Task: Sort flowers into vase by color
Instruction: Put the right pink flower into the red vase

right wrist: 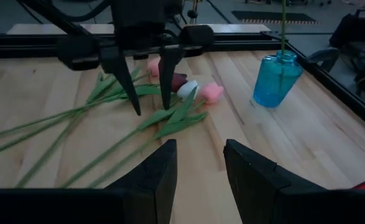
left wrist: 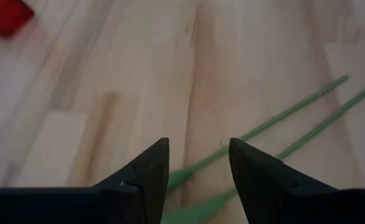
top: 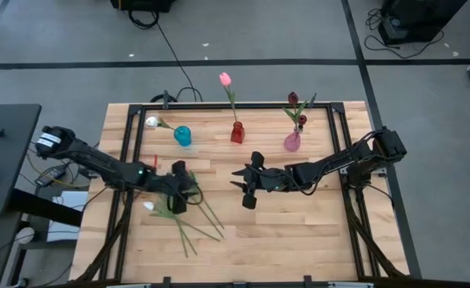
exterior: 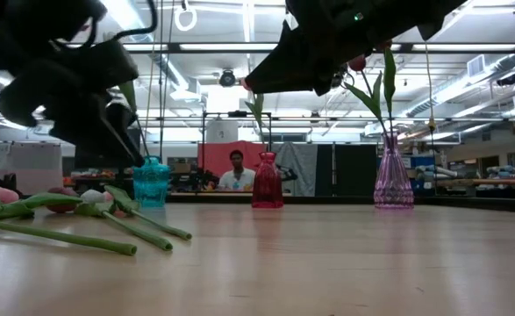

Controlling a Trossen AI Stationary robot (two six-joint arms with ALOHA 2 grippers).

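Note:
Several artificial tulips (top: 188, 218) lie in a loose pile on the wooden table's near left part, their pink, white and maroon heads (right wrist: 191, 88) together and their green stems (left wrist: 294, 121) fanned out. My left gripper (top: 185, 192) points down over the pile, open, its fingertips (right wrist: 137, 111) several centimetres above the stems. My right gripper (top: 236, 179) hovers open above the table's middle, facing the pile (right wrist: 170, 118). A blue vase (top: 183, 135) holds a white tulip, a red vase (top: 237, 132) a pink one, and a pink vase (top: 292, 142) maroon ones.
The three vases stand in a row along the table's far part (exterior: 266, 189). A black frame (top: 127, 136) borders the tabletop. A small red strip sticks up from my left arm. Bare wood (top: 299, 224) lies on the near right. A person sits beyond the table (exterior: 236, 171).

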